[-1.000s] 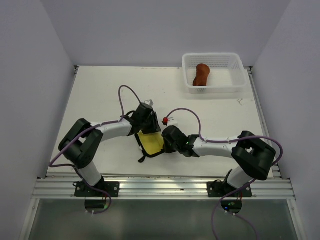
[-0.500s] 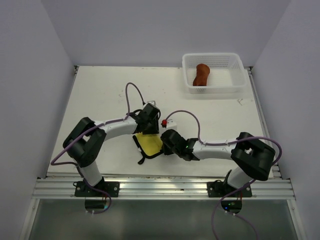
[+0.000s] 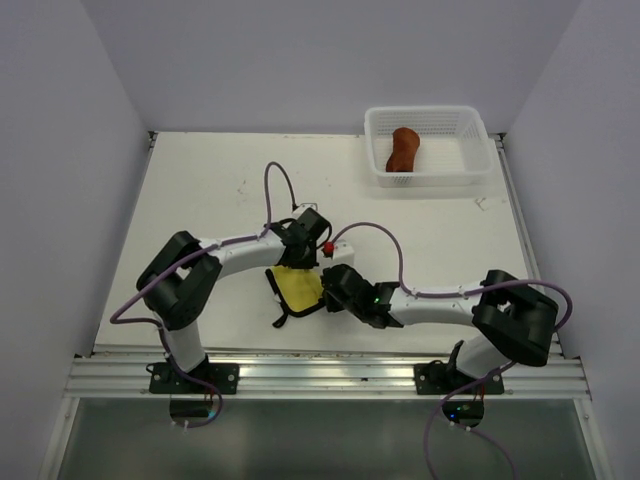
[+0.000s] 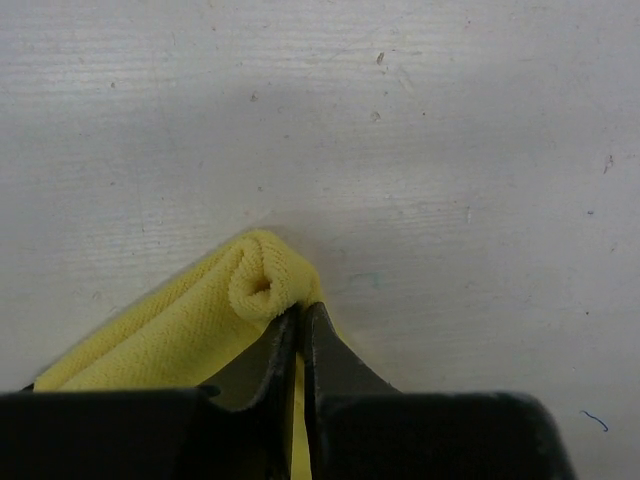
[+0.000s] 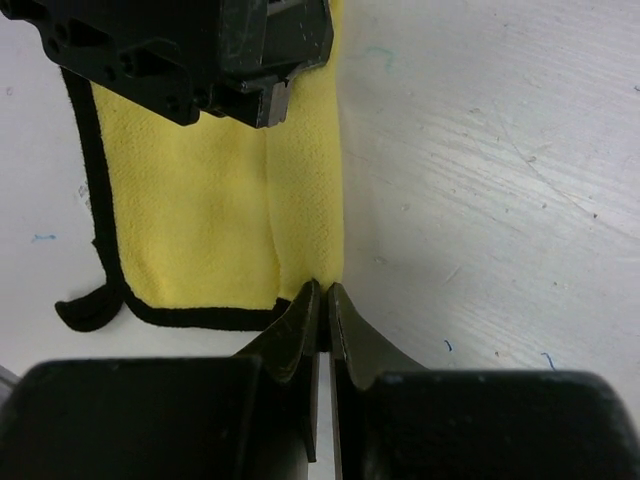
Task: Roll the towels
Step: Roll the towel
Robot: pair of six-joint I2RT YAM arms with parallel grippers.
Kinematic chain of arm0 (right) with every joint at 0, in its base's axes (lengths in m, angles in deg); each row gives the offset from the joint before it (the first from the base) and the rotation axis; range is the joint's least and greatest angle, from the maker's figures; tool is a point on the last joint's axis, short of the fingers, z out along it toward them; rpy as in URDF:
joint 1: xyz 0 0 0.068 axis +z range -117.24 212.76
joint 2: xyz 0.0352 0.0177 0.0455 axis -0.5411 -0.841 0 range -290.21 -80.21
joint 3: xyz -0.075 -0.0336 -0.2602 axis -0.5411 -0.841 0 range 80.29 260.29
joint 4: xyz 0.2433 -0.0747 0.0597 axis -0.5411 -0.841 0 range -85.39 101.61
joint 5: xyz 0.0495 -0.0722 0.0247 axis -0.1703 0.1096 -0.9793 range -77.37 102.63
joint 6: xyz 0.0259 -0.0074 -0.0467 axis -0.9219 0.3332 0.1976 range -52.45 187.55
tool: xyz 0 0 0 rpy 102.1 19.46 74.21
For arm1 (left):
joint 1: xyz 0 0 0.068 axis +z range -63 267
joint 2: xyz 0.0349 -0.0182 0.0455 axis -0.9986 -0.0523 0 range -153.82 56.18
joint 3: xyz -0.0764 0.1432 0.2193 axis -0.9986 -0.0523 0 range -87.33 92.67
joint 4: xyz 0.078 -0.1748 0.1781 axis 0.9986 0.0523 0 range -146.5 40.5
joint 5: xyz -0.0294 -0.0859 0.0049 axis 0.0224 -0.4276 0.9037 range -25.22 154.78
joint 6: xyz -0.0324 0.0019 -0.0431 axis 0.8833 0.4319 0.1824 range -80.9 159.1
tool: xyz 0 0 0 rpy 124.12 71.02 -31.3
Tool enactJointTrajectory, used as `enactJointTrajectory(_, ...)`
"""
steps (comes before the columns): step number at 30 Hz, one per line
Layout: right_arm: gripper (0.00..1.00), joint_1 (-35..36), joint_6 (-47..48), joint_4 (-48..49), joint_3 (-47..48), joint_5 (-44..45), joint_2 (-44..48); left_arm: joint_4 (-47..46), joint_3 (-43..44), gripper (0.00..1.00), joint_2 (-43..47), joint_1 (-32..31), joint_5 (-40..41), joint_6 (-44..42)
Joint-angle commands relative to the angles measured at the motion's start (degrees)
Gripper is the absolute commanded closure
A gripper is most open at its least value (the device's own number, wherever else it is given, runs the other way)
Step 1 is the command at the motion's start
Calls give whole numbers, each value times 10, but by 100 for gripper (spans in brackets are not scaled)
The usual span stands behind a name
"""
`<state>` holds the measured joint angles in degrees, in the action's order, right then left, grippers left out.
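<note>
Left gripper [image 4: 297, 335], seen through its own wrist camera, has its two fingers drawn almost together on the far end of a small curl in the yellow towel [image 4: 170, 340]. A sliver of yellow cloth shows between them, so it appears to be pinching that rolled edge. Right gripper [image 5: 322, 300] has its fingers closed to a thin slit at the near end of the same fold, right at the dark edging, and seems to nip the cloth there. From above, both arms reach inward and meet over the towel, which lies on the white table [image 3: 200, 200] near its front edge, between the two arm bases. One side of the towel, the side toward the right arm, is turned over into a narrow tube. The rest lies flat and open, with a loose tail of dark edging trailing off a near corner. At the back right of the table, well apart from the arms, the rust-brown towel [image 3: 403, 150] lies inside a white mesh basket [image 3: 470, 125], bunched into what looks like a finished roll. Judged from this, one towel is done and the yellow one has only its first turn. Most of its width remains to be rolled, and it probably then goes to the basket.
</note>
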<state>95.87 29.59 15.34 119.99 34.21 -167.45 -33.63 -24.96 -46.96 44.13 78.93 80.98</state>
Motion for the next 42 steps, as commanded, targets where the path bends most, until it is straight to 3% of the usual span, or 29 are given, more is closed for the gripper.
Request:
enactJointTrajectory(1,100,11,-7,-21,-15,15,28,71,-29,97,-59,2,22,-17)
enactJointTrajectory(9,100,22,-3,-22,-23,31,44,38,-30,100,-17,2,22,-2)
enactJointTrajectory(23,100,79,75,-89,-8,128,64,-219,-125,100,115,60,-75,31)
enactJointTrajectory(34,100,158,125,-186,78,216,-5,-329,-139,100,93,87,-135,36)
enactJointTrajectory(42,100,168,113,-237,99,239,-34,-371,-158,100,74,89,-157,50)
